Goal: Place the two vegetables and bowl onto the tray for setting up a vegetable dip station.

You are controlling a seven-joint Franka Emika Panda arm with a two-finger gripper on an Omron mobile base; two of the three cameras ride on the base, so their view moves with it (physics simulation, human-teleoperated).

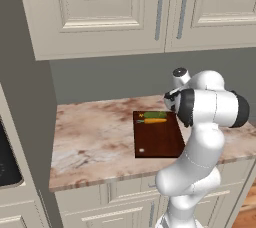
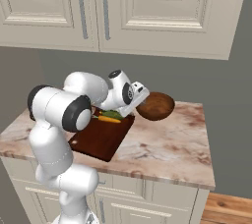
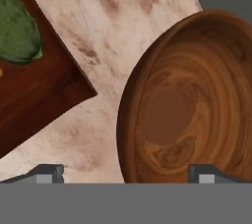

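**Bowl still off tray**

Your fingers (image 3: 125, 174) are spread wide, holding nothing, straddling the bowl (image 3: 197, 100) rim at lower right. Bowl sits on the tabletop (image 3: 98, 12) beside the tray (image 3: 44, 100); 2 vegetables already there. Risk: a shallow rim pinch could slip or tip the bowl.

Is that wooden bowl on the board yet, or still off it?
Off it. The bowl sits beside the tray, with bare counter showing between them.
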